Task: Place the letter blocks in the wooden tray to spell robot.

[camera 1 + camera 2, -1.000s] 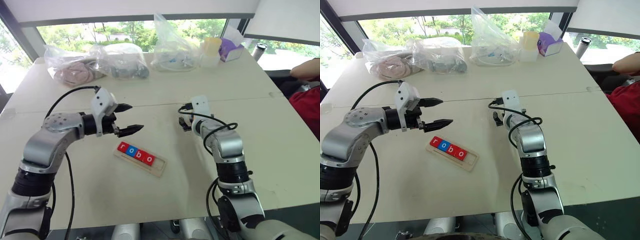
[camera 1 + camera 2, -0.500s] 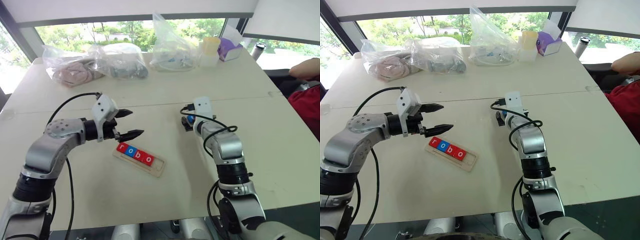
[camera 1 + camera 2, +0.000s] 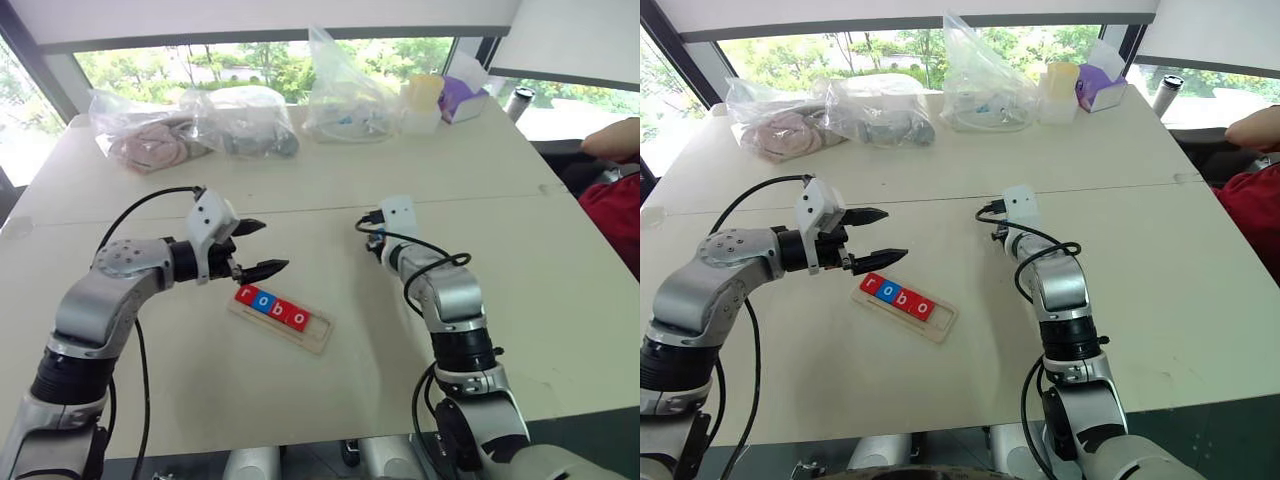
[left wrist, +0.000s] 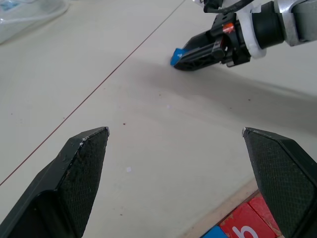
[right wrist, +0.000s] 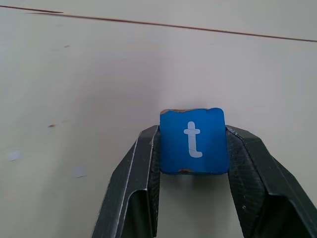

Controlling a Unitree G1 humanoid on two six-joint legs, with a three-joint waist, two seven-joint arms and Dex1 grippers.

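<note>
Four blocks (image 3: pixel 272 305) sit in the wooden tray (image 3: pixel 318 335) below the spread left pincer (image 3: pixel 262 247); right pincer (image 5: pixel 193 163) pinches the blue t block (image 5: pixel 193 141).

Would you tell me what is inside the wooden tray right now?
The wooden tray holds four letter blocks reading r, o, b, o; its last slot is bare. Nothing covers it.

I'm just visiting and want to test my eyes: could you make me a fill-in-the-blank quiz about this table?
The wooden tray already holds ___ letter blocks.
The right gripper is shut on a blue block bearing the letter ___.
The left gripper has its fingers ___.

Missing words: four; t; open
</note>
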